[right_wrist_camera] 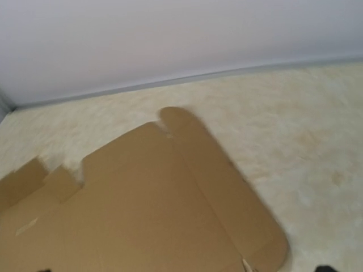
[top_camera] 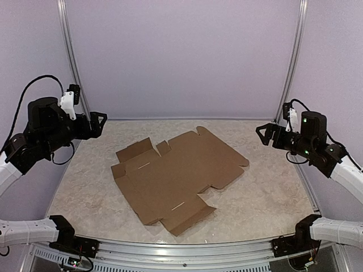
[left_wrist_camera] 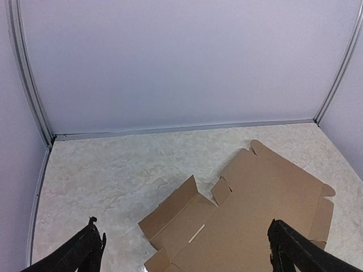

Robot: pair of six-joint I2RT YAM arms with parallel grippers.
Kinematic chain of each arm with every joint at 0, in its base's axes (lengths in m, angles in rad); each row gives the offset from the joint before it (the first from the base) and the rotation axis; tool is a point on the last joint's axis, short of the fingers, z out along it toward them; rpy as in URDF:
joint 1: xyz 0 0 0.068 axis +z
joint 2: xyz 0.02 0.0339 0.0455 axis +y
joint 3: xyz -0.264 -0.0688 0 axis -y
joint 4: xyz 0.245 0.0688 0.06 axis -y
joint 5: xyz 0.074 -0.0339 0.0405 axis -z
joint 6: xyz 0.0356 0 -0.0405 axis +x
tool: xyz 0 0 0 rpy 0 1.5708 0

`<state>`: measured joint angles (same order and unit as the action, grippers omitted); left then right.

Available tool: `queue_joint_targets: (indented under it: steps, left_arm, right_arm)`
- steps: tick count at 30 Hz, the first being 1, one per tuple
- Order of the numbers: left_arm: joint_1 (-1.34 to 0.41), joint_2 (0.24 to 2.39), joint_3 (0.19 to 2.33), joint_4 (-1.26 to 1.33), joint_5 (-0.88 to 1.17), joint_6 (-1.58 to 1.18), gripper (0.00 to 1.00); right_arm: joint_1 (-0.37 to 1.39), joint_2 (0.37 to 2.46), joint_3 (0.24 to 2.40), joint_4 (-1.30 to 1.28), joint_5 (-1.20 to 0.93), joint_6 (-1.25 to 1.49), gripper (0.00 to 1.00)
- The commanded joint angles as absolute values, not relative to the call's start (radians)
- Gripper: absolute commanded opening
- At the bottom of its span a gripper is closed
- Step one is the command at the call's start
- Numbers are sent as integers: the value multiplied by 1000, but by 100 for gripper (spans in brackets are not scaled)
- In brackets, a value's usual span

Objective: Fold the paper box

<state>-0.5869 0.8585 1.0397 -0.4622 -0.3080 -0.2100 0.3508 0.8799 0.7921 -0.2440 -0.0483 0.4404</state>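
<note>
Marbled table (top_camera: 272,198) | paper box (top_camera: 178,175) flat, unfolded | left hand (top_camera: 100,124), right hand (top_camera: 263,134) spread

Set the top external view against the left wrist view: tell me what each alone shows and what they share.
Only the top external view: the whole brown cardboard die-cut sheet, near flaps included, plus both arms, the right gripper and the left gripper seen from outside. Only the left wrist view: the left arm's own black fingertips, jaws spread wide, framing the sheet's far part. Both: the sheet lying unfolded on the marbled beige table, and the pale back wall.
</note>
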Motion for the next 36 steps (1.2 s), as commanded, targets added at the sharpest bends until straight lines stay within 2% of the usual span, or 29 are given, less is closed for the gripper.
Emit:
queue_joint_targets:
  steps: [1,2,10,21,27,32,36]
  left_arm:
    - [-574,842,962,-416,-317,-267,99]
    - [-572,837,958,-419,-314,-283,99]
    - [-569,882,944,-499,-370,-401,99]
    - [-568,883,798,-547,-288,-723,99]
    - [-559,946,725,-546,-169,-835,99]
    - [-460,966,572,-463,67,-959,99]
    - [-453,955,510,-439,121,-1019,99]
  right_arm:
    - [347,916,836,-296,-18,540,100]
    - [347,937,866,-319,-83,470,100]
    - [353,967,851,-322,-163,380,100]
    - [603,1073,889,-423,112,347,100]
    - [661,1185,947,-456,140,337,99]
    - [669,1217,963,-453,160,333,100]
    - [670,1227,949,-437,158,336,100]
